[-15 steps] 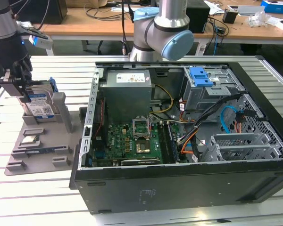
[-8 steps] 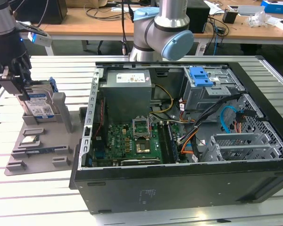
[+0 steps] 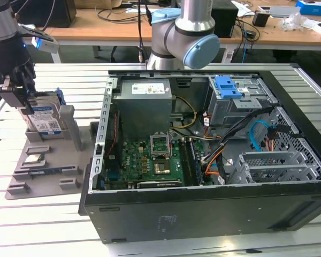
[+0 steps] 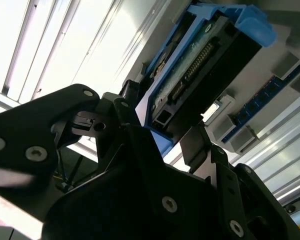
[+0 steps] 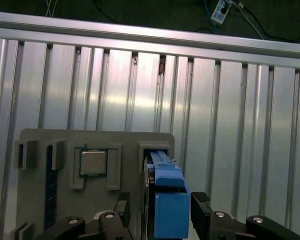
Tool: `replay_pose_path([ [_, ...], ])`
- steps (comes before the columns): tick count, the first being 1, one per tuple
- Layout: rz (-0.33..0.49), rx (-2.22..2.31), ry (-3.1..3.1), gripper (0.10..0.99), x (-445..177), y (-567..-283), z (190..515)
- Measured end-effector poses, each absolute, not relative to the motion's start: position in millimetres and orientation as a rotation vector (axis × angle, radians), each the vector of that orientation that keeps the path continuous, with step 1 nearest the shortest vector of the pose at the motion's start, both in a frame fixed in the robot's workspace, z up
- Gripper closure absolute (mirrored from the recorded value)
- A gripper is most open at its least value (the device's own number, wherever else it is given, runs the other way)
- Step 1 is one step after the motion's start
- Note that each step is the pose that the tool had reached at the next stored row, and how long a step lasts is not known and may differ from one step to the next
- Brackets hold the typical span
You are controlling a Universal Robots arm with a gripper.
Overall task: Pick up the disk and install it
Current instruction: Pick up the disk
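The disk stands upright on edge in a slot of the grey holder, at the exterior view's left; its white-and-blue label faces out. My gripper is at its top end. In both wrist views the fingers straddle the blue-bracketed disk. In the first wrist view, one black finger is right against the bracket. The other finger stands a small gap away from it. The gripper looks open around the disk, which rests in its slot.
The open computer case lies to the exterior view's right of the holder, with a blue-latched drive cage at its far side. A small square chip sits in the holder beside the disk. The arm's base stands behind the case.
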State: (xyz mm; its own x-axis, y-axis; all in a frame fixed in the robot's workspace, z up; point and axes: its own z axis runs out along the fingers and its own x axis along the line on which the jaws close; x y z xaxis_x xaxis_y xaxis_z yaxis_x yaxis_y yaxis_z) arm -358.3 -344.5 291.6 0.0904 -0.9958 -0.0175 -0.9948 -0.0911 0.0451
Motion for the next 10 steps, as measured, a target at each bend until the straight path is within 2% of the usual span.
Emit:
replay_pose_path([
  [10, -0.068, 2.304, -2.103, 0.502, -358.3, -344.5, 288.4],
])
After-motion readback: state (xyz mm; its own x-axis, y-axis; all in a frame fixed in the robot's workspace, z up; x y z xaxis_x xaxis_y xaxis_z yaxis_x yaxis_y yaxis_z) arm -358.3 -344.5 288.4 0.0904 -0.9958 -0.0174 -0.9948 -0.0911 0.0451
